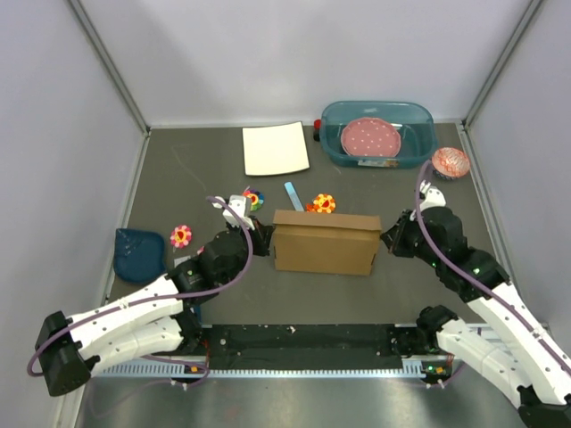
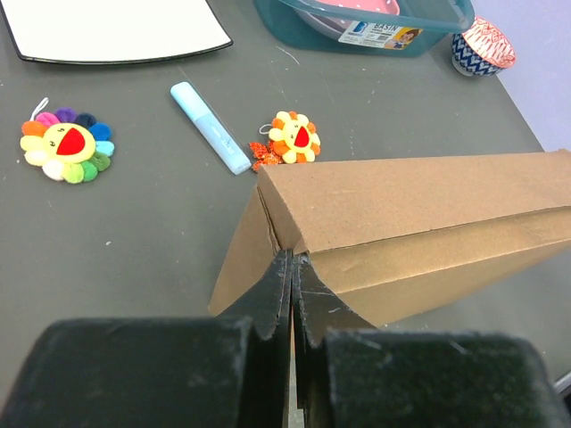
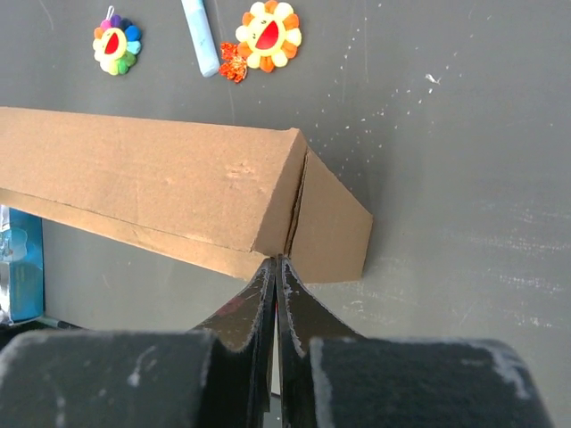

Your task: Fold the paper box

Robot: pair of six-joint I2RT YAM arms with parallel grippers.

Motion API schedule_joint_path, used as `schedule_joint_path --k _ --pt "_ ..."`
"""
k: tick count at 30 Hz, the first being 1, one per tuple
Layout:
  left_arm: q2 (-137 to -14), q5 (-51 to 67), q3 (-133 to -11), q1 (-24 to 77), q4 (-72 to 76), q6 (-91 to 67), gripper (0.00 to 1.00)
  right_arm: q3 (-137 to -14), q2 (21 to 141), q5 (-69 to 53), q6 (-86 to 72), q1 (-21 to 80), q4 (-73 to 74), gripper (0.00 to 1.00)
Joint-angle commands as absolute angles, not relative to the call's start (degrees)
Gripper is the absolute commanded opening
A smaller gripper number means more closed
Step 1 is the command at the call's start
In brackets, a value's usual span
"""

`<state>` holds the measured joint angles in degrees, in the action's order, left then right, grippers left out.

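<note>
The paper box [image 1: 326, 242] is brown cardboard, closed up and standing on a long side in the middle of the table. My left gripper [image 1: 265, 239] is at its left end. In the left wrist view the jaws [image 2: 293, 259] are shut, their tips touching the end corner of the box [image 2: 410, 205]. My right gripper [image 1: 385, 239] is at the right end. In the right wrist view its shut tips [image 3: 277, 260] meet the slit between the end panel and the side flap of the box [image 3: 152, 178]. I see no cardboard between either pair of fingers.
Behind the box lie a light blue pen [image 1: 293, 196] and two flower toys [image 1: 323, 204] [image 1: 252, 198]; a third [image 1: 181, 235] lies left by a dark blue dish [image 1: 139, 252]. A white sheet [image 1: 276, 149], a teal tub [image 1: 377, 132] and a cupcake liner [image 1: 451, 162] sit at the back.
</note>
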<state>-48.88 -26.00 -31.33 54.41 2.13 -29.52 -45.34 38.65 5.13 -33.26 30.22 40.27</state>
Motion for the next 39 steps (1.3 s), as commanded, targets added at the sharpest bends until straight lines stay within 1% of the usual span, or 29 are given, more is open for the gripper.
schedule_joint_path --k 1,5,10,14,18,22,27,28,30,32,35,39 --pt "-52.0 -23.5 -27.2 55.4 -13.5 -30.1 0.00 -46.0 36.9 4.2 -33.8 30.8 43.3 0.00" --pt "-51.9 -23.6 -27.8 55.5 -13.6 -30.0 0.00 -51.8 35.9 4.6 -33.5 30.8 42.4 0.06" --pt "-51.9 -23.8 -27.7 55.5 -13.8 -30.1 0.00 -55.0 36.2 5.1 -32.9 30.8 36.4 0.06" --pt "-51.9 -23.9 -27.3 55.5 -13.8 -30.4 0.00 -54.4 39.2 4.0 -33.0 30.8 33.3 0.05" --pt "-52.1 -23.7 -27.3 55.5 -13.7 -30.8 0.00 -50.5 41.7 2.9 -33.6 30.8 32.4 0.00" --pt "-52.6 -23.2 -27.9 55.5 -13.4 -30.6 0.00 -42.7 41.0 1.5 -35.7 30.8 31.9 0.00" --pt "-51.4 -23.2 -28.9 55.5 -14.8 -30.0 0.00 -38.0 38.4 2.1 -37.1 30.8 31.9 0.00" --pt "-50.7 -23.3 -29.4 55.5 -15.5 -29.8 0.01 -37.4 38.1 2.3 -37.3 30.8 32.0 0.00" --pt "-49.7 -23.9 -30.1 55.5 -16.3 -29.2 0.08 -37.1 37.7 2.3 -37.4 30.8 32.1 0.00" --pt "-47.9 -25.0 -31.7 55.5 -18.1 -28.7 0.18 -37.0 37.8 2.4 -37.4 30.8 32.2 0.00" --pt "-45.4 -27.0 -34.1 55.4 -20.5 -26.8 0.29 -37.5 38.1 2.6 -37.4 30.8 32.3 0.00" --pt "-43.3 -29.3 -37.6 55.4 -24.2 -24.7 0.33 -37.9 38.3 3.0 -37.2 30.8 32.4 0.00"
